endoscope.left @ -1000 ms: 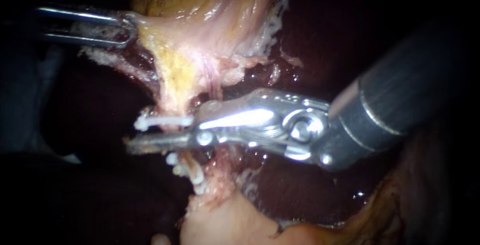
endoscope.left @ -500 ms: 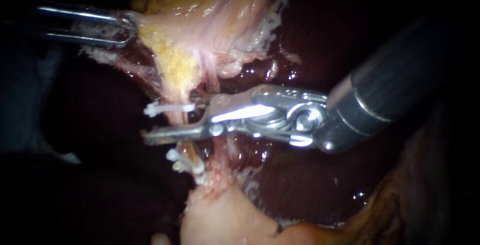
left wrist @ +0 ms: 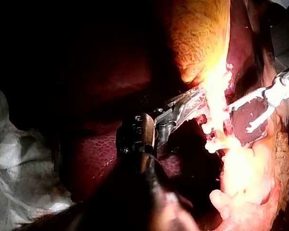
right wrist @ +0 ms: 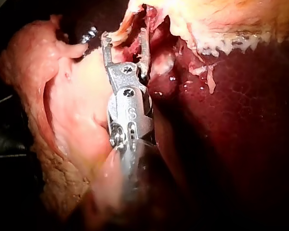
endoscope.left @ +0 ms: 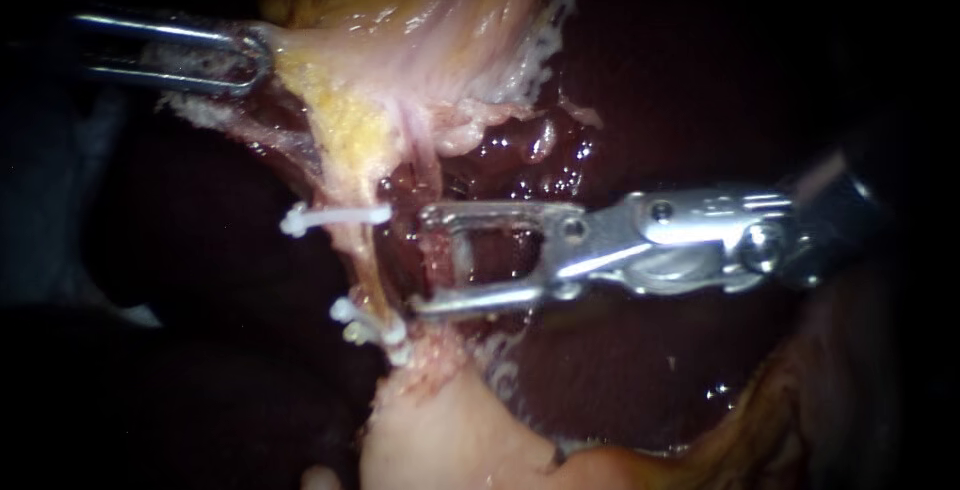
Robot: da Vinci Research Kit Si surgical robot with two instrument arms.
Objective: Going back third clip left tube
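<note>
Right instrument [endoscope.left: 420,260] jaws open, empty; left tube [endoscope.left: 361,253] just ahead of tips, soft and slick, so grip gently between clips [endoscope.left: 338,217]. Left instrument [endoscope.left: 245,55] apparently clamps gallbladder [endoscope.left: 400,10].

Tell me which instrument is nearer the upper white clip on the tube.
Right. The right instrument has its open jaws just beside the upper clip, not touching it. The left instrument is farther, its jaws shut on tissue well above the clip.
</note>
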